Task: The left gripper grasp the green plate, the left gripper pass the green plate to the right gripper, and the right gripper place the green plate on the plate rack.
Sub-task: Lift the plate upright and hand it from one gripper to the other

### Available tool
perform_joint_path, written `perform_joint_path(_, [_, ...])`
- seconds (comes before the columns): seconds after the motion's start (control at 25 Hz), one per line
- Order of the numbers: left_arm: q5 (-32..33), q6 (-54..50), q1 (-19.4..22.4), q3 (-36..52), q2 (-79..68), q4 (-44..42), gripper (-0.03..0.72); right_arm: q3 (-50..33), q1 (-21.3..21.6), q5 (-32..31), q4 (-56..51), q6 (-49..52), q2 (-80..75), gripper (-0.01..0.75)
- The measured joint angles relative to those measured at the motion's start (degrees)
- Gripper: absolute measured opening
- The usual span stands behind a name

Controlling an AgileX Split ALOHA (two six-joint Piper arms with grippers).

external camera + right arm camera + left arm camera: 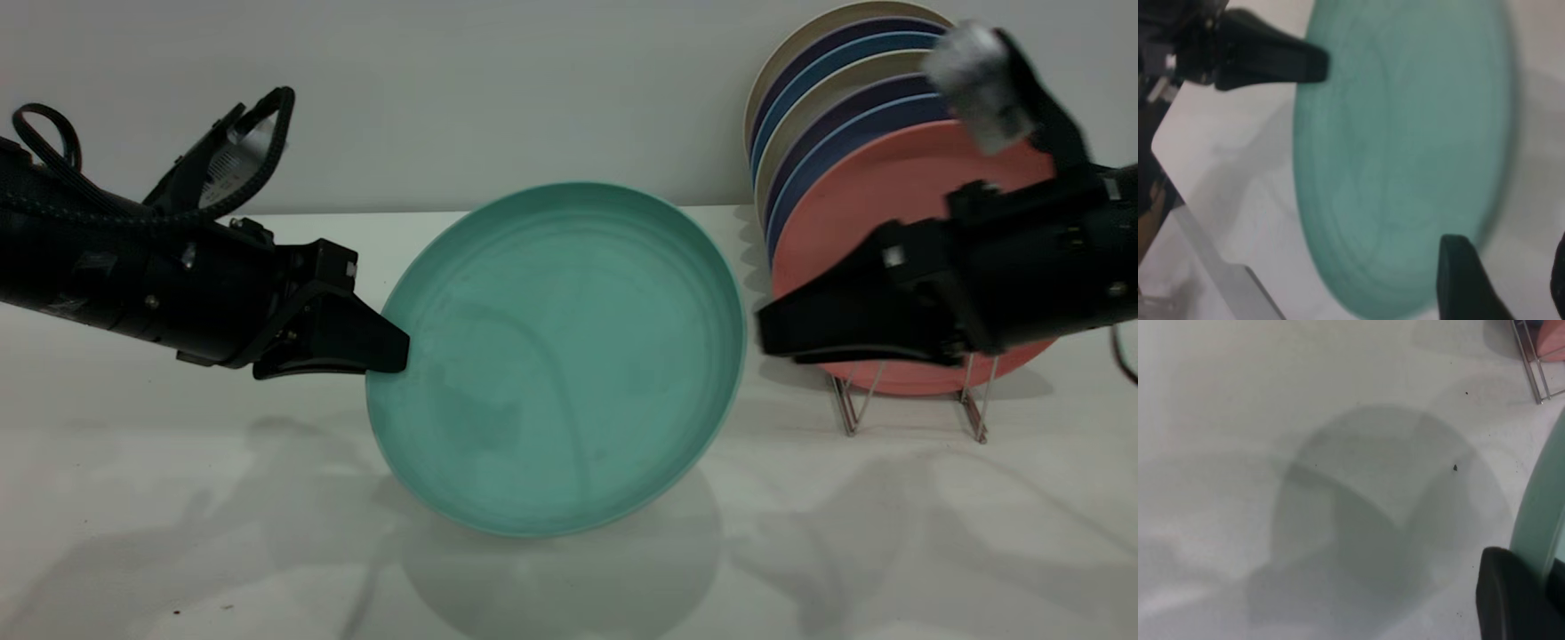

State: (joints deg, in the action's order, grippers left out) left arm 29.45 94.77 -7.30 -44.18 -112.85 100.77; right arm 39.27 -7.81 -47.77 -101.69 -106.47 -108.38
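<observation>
The green plate (569, 356) hangs tilted on edge above the table, its inner face towards the exterior camera. My left gripper (396, 351) is shut on its left rim; in the left wrist view the rim (1538, 513) runs between the jaws of the left gripper (1546, 587). My right gripper (769, 333) is open just beside the plate's right rim, with a small gap showing. In the right wrist view the plate (1405, 153) fills the middle, the right gripper (1508, 280) stands at its near edge, and the left gripper (1271, 57) holds the far edge. The plate rack (973, 409) stands behind the right gripper.
The rack holds several upright plates, a salmon-pink plate (889, 178) in front, blue and beige ones behind. The rack's wire foot (1531, 360) shows in the left wrist view. The white table (178, 533) spreads below the plate.
</observation>
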Motion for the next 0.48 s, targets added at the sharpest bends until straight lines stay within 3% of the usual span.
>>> perform_joint_path(0.2, [0.3, 0.0, 0.0, 0.0, 0.0, 0.0, 0.012, 2.1, -3.1, 0.9, 0.1, 1.6, -0.3, 0.340])
perform_joint_path(0.48, [4.4, -0.4, 0.0, 0.0, 0.0, -0.1, 0.012, 3.7, -3.6, 0.9, 0.0, 4.4, -4.2, 0.334])
